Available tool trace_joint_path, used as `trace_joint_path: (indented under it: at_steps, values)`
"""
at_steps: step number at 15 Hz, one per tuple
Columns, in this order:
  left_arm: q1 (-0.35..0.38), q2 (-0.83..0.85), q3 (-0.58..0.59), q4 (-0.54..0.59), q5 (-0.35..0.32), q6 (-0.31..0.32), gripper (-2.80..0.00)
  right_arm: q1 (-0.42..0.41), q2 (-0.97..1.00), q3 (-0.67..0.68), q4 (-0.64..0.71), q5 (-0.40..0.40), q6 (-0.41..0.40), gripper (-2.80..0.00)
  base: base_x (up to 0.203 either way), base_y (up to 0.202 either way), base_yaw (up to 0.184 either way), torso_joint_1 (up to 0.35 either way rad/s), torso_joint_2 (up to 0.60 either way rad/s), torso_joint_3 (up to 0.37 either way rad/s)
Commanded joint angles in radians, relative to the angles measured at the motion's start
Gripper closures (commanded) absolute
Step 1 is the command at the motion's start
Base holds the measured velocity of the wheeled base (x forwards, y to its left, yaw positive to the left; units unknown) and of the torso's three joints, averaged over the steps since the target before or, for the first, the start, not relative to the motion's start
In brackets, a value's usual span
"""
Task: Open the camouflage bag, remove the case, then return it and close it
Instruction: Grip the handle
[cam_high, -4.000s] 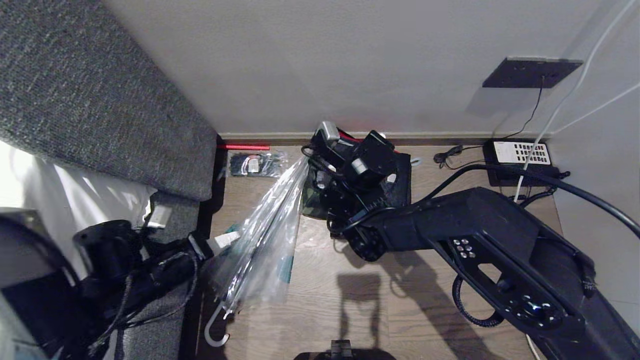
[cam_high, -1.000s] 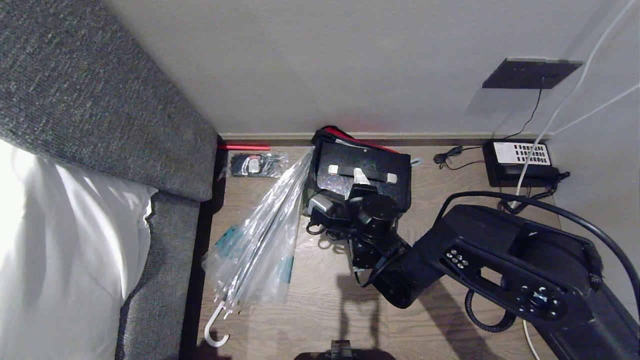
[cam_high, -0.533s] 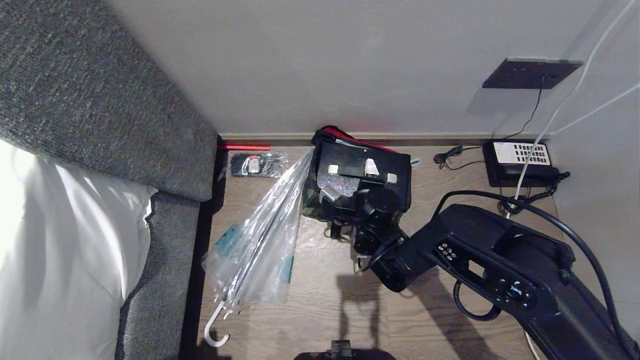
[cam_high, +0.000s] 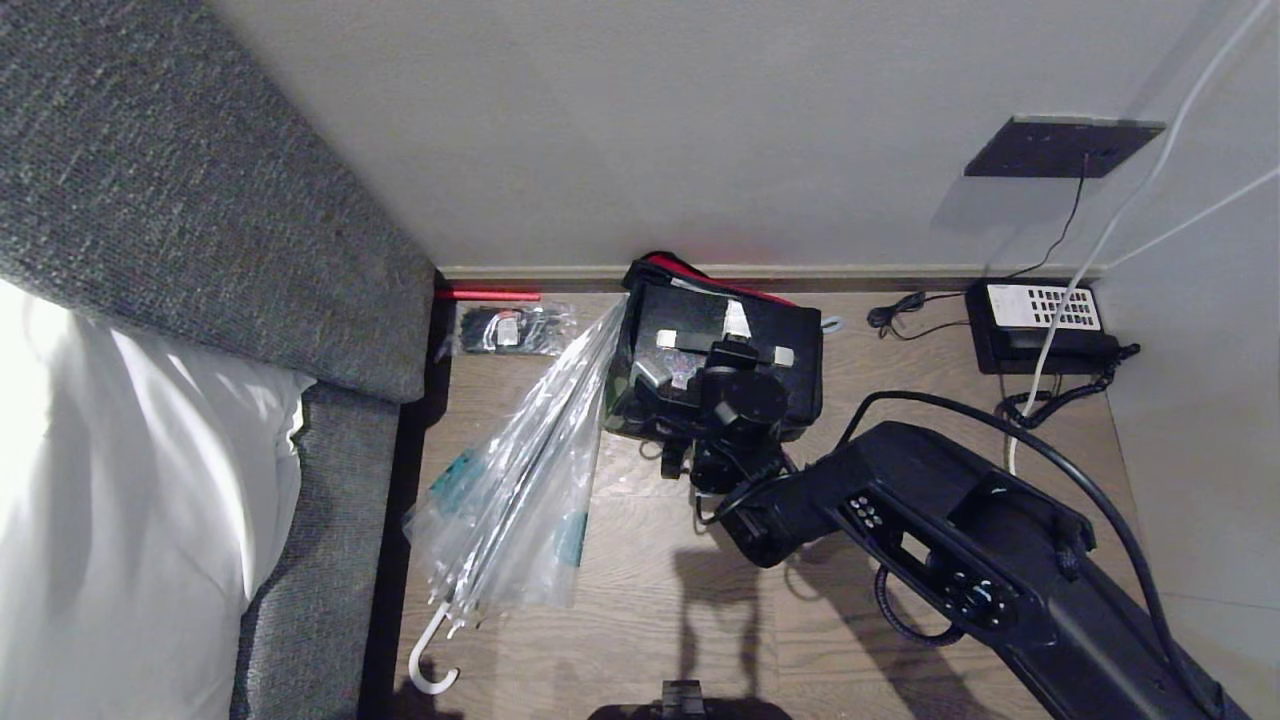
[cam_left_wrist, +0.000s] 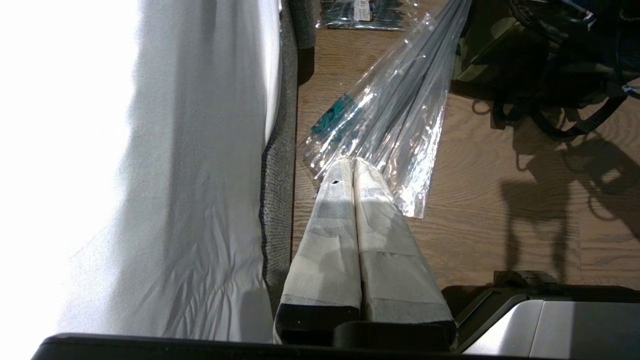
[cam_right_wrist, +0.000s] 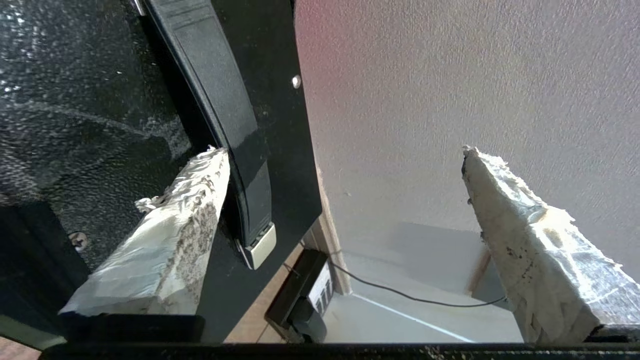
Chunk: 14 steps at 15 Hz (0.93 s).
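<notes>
Camouflage bag (cam_high: 716, 345): on the wood floor (cam_high: 640, 590) against the wall (cam_high: 640, 130), lid raised, beside the wrapped umbrella (cam_high: 520, 480).
My right gripper (cam_high: 725, 335): over the bag's open top, fingers spread wide, holding nothing; one fingertip (cam_right_wrist: 200, 175) touches the case's black handle (cam_right_wrist: 220, 115).
My left gripper (cam_left_wrist: 352, 167): fingers pressed together, well apart from the bag.

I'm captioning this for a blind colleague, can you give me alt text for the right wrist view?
The right hand is open, its two white-wrapped fingers spread wide, one lying against the black handle of the case in the camouflage bag. Beyond are a pale wall and a black phone on the floor.
</notes>
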Motion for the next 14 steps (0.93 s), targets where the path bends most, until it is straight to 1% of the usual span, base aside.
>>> trace_joint_path:
  at_steps: [1, 3, 7, 11, 14]
  values:
    - [0.0, 0.002, 0.0, 0.0, 0.0, 0.0, 0.0, -0.002, 0.011, 0.003, -0.006, 0.004, -0.017, -2.8, 0.0, 0.0, 0.0, 0.0, 0.0, 0.0]
    - [0.001, 0.002, 0.0, -0.001, 0.0, 0.0, 0.0, -0.011, 0.016, -0.003, 0.0, 0.017, -0.032, -2.8, 0.0, 0.0, 0.0, 0.0, 0.0, 0.0]
    - [0.0, 0.001, 0.0, -0.001, 0.0, 0.0, 0.0, -0.034, 0.048, -0.037, 0.003, 0.019, -0.042, -2.8, 0.0, 0.0, 0.0, 0.0, 0.0, 0.0]
    - [0.001, 0.002, 0.0, -0.001, -0.002, 0.0, 0.0, -0.06, 0.105, -0.143, 0.033, 0.019, -0.053, -2.8, 0.0, 0.0, 0.0, 0.0, 0.0, 0.0]
    - [0.001, 0.002, 0.0, -0.001, -0.002, 0.0, 0.0, -0.071, 0.139, -0.181, 0.071, 0.017, -0.039, -2.8, 0.0, 0.0, 0.0, 0.0, 0.0, 0.0]
